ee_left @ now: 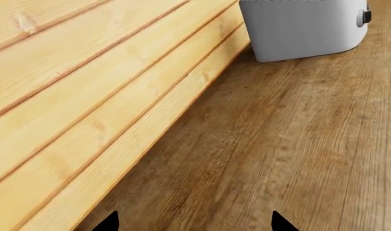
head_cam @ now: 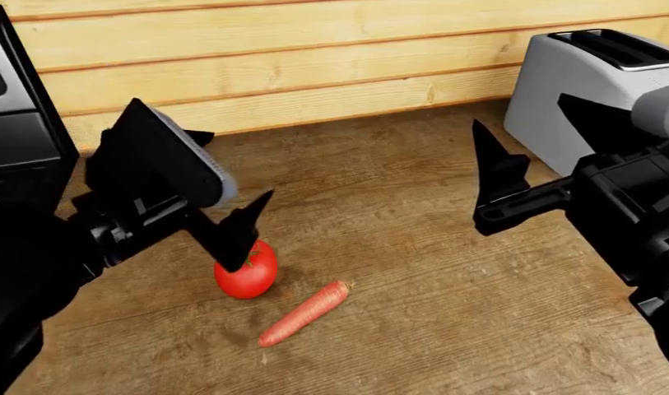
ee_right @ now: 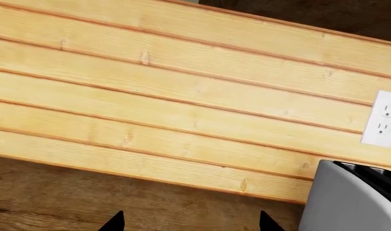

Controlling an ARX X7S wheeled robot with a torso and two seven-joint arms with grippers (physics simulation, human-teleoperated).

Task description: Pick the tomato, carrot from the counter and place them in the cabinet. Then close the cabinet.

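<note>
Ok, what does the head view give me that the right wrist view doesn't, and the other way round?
Only the head view shows the tomato and the carrot, lying apart on the counter, plus both grippers: the left gripper beside and above the tomato, the right gripper raised near the toaster. Both hold nothing. Only the right wrist view shows the wall outlet. Both share the plank wall, the toaster and the wooden counter.
</note>
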